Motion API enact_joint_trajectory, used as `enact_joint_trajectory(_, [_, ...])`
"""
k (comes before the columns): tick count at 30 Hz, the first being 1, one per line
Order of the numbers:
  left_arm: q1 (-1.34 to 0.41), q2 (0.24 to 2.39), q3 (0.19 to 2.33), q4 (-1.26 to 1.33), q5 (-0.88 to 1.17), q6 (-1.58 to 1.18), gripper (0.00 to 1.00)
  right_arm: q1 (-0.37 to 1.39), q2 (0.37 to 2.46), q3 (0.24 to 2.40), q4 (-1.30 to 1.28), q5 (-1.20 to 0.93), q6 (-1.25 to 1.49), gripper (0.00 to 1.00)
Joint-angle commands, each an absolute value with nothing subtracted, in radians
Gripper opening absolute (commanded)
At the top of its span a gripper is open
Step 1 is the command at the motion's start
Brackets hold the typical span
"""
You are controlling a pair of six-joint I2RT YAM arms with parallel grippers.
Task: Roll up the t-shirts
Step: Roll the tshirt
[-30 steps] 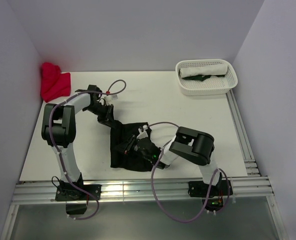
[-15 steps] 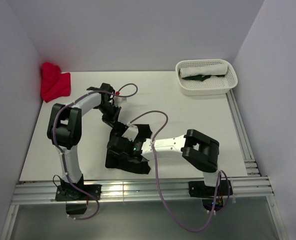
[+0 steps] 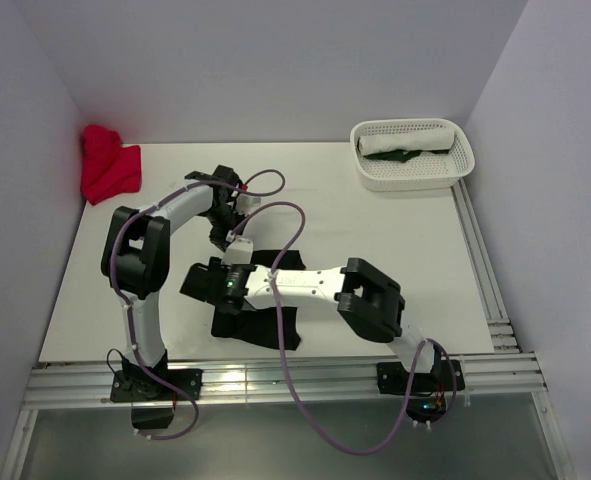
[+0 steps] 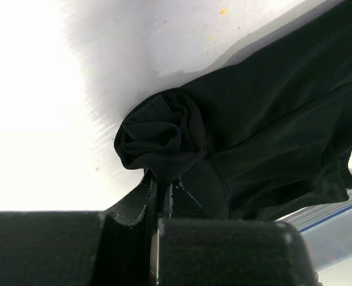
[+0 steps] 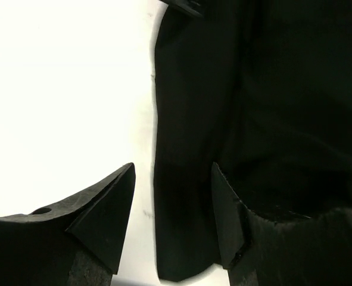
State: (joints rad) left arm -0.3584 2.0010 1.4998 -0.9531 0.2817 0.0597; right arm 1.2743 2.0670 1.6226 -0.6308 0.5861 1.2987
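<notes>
**Left fingers pinching the rolled end, right ones just straddling the edge**

So the black t-shirt is lying on the white surface, a bit left of the middle and toward the near edge, under both arms. In the left wrist view one end of it is twisted into a tight little roll. The left fingers are squeezed almost together right at the base of that roll, with a fold of black cloth caught between them. The rest of the shirt runs off flat to the right of the roll.

The right fingers are spread wide. A strip of the shirt's edge lies between them and one tip is over bare surface, the other over cloth. They aren't clamping anything that I can see.

Count-wise:
- one black t-shirt
- one red cloth heap in the far left corner
- one white lattice basket far right, well apart from the arms
- in the basket, one white cloth roll and one dark green piece beside it
</notes>
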Motion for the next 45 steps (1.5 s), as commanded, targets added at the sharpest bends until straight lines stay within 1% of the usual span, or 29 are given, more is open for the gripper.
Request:
enact_joint_trajectory(1, [-0.382, 2.020, 1.540, -0.986, 0.258, 0.029, 0.00, 1.267, 2.162, 1.800, -0.822, 0.695, 1.267, 0.61])
enact_joint_trajectory(4, [-0.394, 2.029, 1.546, -0.994, 0.256, 0.020, 0.00, 1.269, 2.219, 1.894, -0.900, 0.715, 1.266, 0.61])
enact_joint_trajectory(7, [-0.403, 2.037, 1.549, -0.994, 0.250, 0.014, 0.00, 1.267, 2.246, 1.933, -0.943, 0.727, 1.270, 0.61])
enact_joint_trajectory(9, [-0.410, 2.043, 1.555, -1.002, 0.261, 0.008, 0.00, 1.267, 2.247, 1.928, -0.943, 0.729, 1.269, 0.59])
enact_joint_trajectory(12, [-0.413, 2.052, 1.568, -1.008, 0.268, 0.009, 0.00, 1.266, 2.246, 1.905, -0.927, 0.712, 1.262, 0.54])
enact_joint_trajectory(15, [-0.416, 2.056, 1.577, -1.015, 0.281, 0.008, 0.00, 1.266, 2.246, 1.878, -0.913, 0.689, 1.258, 0.53])
enact_joint_trajectory(19, [-0.416, 2.071, 1.589, -1.025, 0.294, 0.009, 0.01, 1.266, 2.237, 1.813, -0.876, 0.658, 1.261, 0.48])
enact_joint_trajectory(21, [-0.416, 2.074, 1.595, -1.025, 0.298, -0.026, 0.03, 1.266, 2.221, 1.772, -0.859, 0.649, 1.273, 0.43])
enact_joint_trajectory(23, [-0.414, 2.080, 1.609, -1.029, 0.304, -0.026, 0.04, 1.267, 2.201, 1.731, -0.841, 0.646, 1.288, 0.32])
enact_joint_trajectory(26, [-0.411, 2.082, 1.634, -1.040, 0.322, -0.025, 0.12, 1.267, 2.129, 1.600, -0.729, 0.637, 1.312, 0.21])
enact_joint_trajectory(27, [-0.408, 2.085, 1.641, -1.042, 0.330, -0.020, 0.20, 1.264, 2.079, 1.521, -0.642, 0.635, 1.315, 0.18])
enact_joint_trajectory(29, [-0.400, 2.082, 1.669, -1.048, 0.365, -0.014, 0.30, 1.264, 2.030, 1.438, -0.551, 0.623, 1.321, 0.14])
enact_joint_trajectory(30, [-0.396, 2.077, 1.678, -1.051, 0.385, -0.011, 0.40, 1.262, 1.984, 1.360, -0.458, 0.614, 1.321, 0.13])
enact_joint_trajectory(32, [-0.373, 2.069, 1.707, -1.055, 0.425, -0.011, 0.49, 1.253, 1.944, 1.283, -0.373, 0.597, 1.331, 0.10])
enact_joint_trajectory(33, [-0.365, 2.062, 1.718, -1.061, 0.460, 0.029, 0.56, 1.250, 1.907, 1.214, -0.291, 0.588, 1.342, 0.09])
enact_joint_trajectory(35, [-0.339, 2.054, 1.747, -1.071, 0.503, 0.046, 0.61, 1.238, 1.875, 1.143, -0.208, 0.565, 1.367, 0.06])
enact_joint_trajectory(36, [-0.327, 2.043, 1.752, -1.075, 0.546, 0.057, 0.65, 1.236, 1.841, 1.070, -0.116, 0.558, 1.374, 0.06])
enact_joint_trajectory(38, [-0.292, 2.036, 1.761, -1.084, 0.600, 0.074, 0.68, 1.232, 1.813, 0.997, -0.020, 0.529, 1.394, 0.05])
enact_joint_trajectory(39, [-0.281, 2.026, 1.759, -1.089, 0.621, 0.092, 0.69, 1.220, 1.790, 0.920, 0.092, 0.499, 1.414, 0.05])
enact_joint_trajectory(40, [-0.270, 2.023, 1.753, -1.091, 0.667, 0.101, 0.70, 1.215, 1.783, 0.878, 0.153, 0.485, 1.426, 0.04])
enact_joint_trajectory(41, [-0.250, 2.020, 1.735, -1.091, 0.684, 0.115, 0.70, 1.212, 1.775, 0.839, 0.217, 0.467, 1.446, 0.04])
enact_joint_trajectory(42, [-0.242, 2.019, 1.721, -1.089, 0.704, 0.133, 0.70, 1.201, 1.770, 0.766, 0.344, 0.430, 1.457, 0.04])
enact_joint_trajectory(45, [-0.206, 2.022, 1.635, -1.065, 0.797, 0.179, 0.69, 1.187, 1.782, 0.651, 0.556, 0.402, 1.502, 0.03])
